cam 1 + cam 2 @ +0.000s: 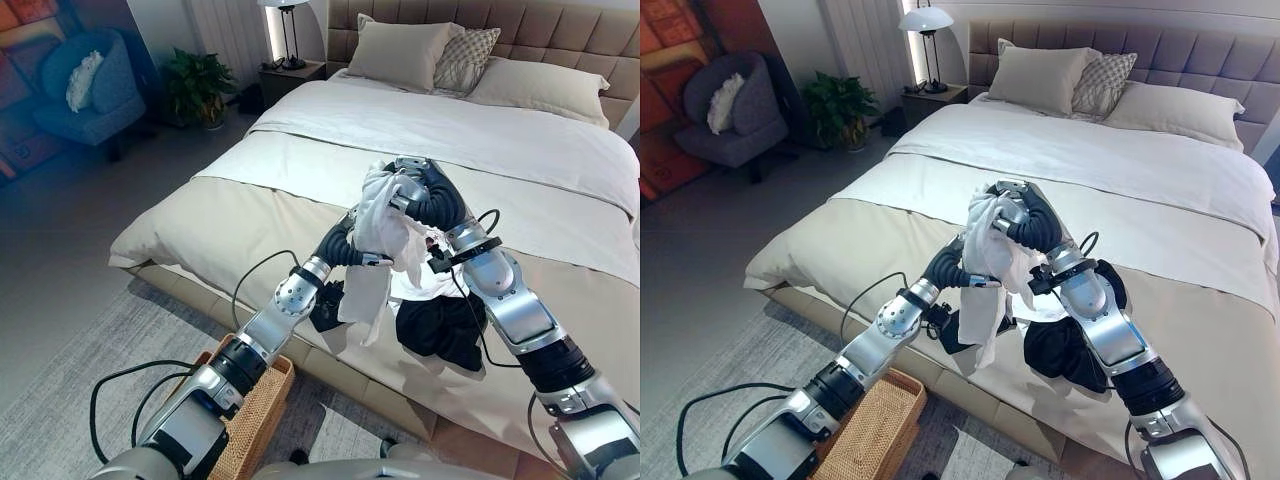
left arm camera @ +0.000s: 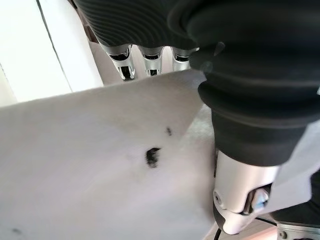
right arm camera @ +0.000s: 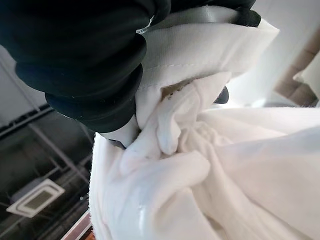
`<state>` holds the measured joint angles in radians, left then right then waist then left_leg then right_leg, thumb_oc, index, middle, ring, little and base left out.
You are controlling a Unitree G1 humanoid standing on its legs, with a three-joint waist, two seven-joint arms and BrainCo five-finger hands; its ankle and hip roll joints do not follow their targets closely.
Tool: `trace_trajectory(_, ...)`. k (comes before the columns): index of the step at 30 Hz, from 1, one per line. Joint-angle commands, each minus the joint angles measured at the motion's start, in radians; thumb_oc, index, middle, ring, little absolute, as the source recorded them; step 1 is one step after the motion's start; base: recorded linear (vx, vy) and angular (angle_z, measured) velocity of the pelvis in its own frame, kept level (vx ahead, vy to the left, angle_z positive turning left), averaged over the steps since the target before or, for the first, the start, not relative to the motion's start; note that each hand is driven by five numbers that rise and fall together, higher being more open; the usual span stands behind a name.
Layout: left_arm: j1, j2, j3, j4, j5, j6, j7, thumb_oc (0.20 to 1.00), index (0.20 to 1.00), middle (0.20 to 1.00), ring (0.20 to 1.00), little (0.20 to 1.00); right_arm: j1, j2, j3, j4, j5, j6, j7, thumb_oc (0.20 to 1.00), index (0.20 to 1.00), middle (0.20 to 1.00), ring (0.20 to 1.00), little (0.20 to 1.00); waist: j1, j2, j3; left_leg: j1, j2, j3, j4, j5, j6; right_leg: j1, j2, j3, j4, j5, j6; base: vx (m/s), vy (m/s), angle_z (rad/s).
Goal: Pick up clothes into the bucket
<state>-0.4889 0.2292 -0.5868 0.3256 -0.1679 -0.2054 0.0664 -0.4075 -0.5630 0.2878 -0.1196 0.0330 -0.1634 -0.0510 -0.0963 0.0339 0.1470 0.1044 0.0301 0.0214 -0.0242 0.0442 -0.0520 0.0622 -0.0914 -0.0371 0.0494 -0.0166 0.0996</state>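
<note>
Both arms are raised over the near edge of the bed, meeting at a white garment. The right hand is at the top of the bundle with its fingers curled into the cloth; the right wrist view shows bunched white fabric gathered tight against the dark ribbed cover, so this hand is closed on the white garment and carries it above the bedspread. A loose length of the garment hangs down above the bed. The left hand sits just below and beside the bundle, against the hanging cloth; in the left wrist view its silver fingers run down behind a flat sheet of pale fabric and their tips are hidden, so I cannot tell whether it is grasping or not. A black garment lies crumpled on the bed under the right forearm, short of the mattress edge, apart from the lifted white one. A woven wicker basket stands on the grey rug at the foot of the bed, below the left arm, well apart from the held garment. Pillows at the headboard; armchair and potted plant at the far left.
</note>
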Motion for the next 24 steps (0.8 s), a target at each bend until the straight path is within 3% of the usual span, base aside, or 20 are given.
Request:
trace_trajectory(1,-0.100,-0.051,-0.015,0.112,0.100,-0.002,0.052,1.000,1.000,1.000,1.000,1.000,-0.078,0.050,-0.025,-0.217,0.083,-0.107,-0.001,0.200,0.200,0.200,0.200,0.200,0.008,-0.087,-0.024,-0.069,-0.045,-0.012,0.177,-0.124,0.032,-0.004,-0.056,-0.023,0.046,0.002,0.039,0.00,0.000,0.00)
trace_trajectory(8,-0.083,-0.061,0.014,0.136,0.057,-0.001,0.066,1.000,1.000,1.000,1.000,1.000,-0.083,0.047,-0.033,-0.283,0.124,-0.123,0.004,0.200,0.200,0.200,0.200,0.200,0.005,-0.091,-0.022,-0.074,-0.045,-0.011,0.176,-0.123,0.034,-0.013,-0.054,-0.022,0.049,0.003,0.039,0.00,0.000,0.00)
trace_trajectory(15,-0.042,-0.074,0.016,0.090,-0.240,-0.007,-0.007,1.000,1.000,1.000,1.000,1.000,-0.100,0.046,0.000,-0.276,0.155,-0.115,0.005,0.200,0.200,0.200,0.200,0.200,0.002,-0.092,-0.020,-0.068,-0.043,-0.013,0.175,-0.131,0.031,-0.010,-0.051,-0.023,0.058,-0.007,0.039,0.01,0.001,0.00)
trace_trajectory(16,-0.029,-0.079,0.019,0.081,-0.295,-0.004,-0.012,0.526,0.526,0.526,0.526,0.526,-0.098,0.048,0.005,-0.272,0.157,-0.112,0.003,0.200,0.200,0.200,0.200,0.200,0.002,-0.092,-0.019,-0.067,-0.044,-0.014,0.174,-0.131,0.032,-0.011,-0.051,-0.022,0.060,-0.008,0.038,0.00,0.000,0.00)
trace_trajectory(18,-0.017,-0.083,0.026,0.076,-0.330,-0.004,-0.018,0.338,0.338,0.338,0.338,0.338,-0.093,0.051,0.008,-0.267,0.155,-0.109,0.000,0.200,0.200,0.200,0.200,0.200,0.002,-0.092,-0.019,-0.066,-0.044,-0.015,0.172,-0.131,0.031,-0.011,-0.051,-0.023,0.062,-0.009,0.038,0.00,0.000,0.00)
trace_trajectory(19,0.000,-0.090,0.039,0.072,-0.378,-0.008,-0.020,0.200,0.200,0.200,0.200,0.200,-0.086,0.056,0.012,-0.255,0.155,-0.108,-0.003,0.200,0.200,0.200,0.200,0.200,0.003,-0.093,-0.021,-0.064,-0.044,-0.014,0.169,-0.131,0.031,-0.012,-0.052,-0.023,0.063,-0.010,0.037,0.00,0.000,0.00)
trace_trajectory(23,0.041,-0.104,0.073,0.085,-0.445,-0.021,-0.015,0.200,0.200,0.200,0.200,0.200,-0.071,0.066,0.020,-0.225,0.141,-0.097,-0.014,0.200,0.200,0.200,0.200,0.200,0.009,-0.098,-0.022,-0.064,-0.045,-0.014,0.170,-0.131,0.030,-0.012,-0.053,-0.023,0.062,-0.011,0.037,0.00,0.000,0.00)
trace_trajectory(24,0.036,-0.108,0.073,0.049,-0.513,-0.020,-0.036,0.200,0.200,0.200,0.200,0.200,-0.065,0.061,0.018,-0.202,0.126,-0.092,-0.005,0.263,0.263,0.263,0.263,0.263,0.009,-0.098,-0.022,-0.065,-0.045,-0.014,0.170,-0.130,0.030,-0.012,-0.054,-0.025,0.064,-0.012,0.037,0.00,0.000,0.00)
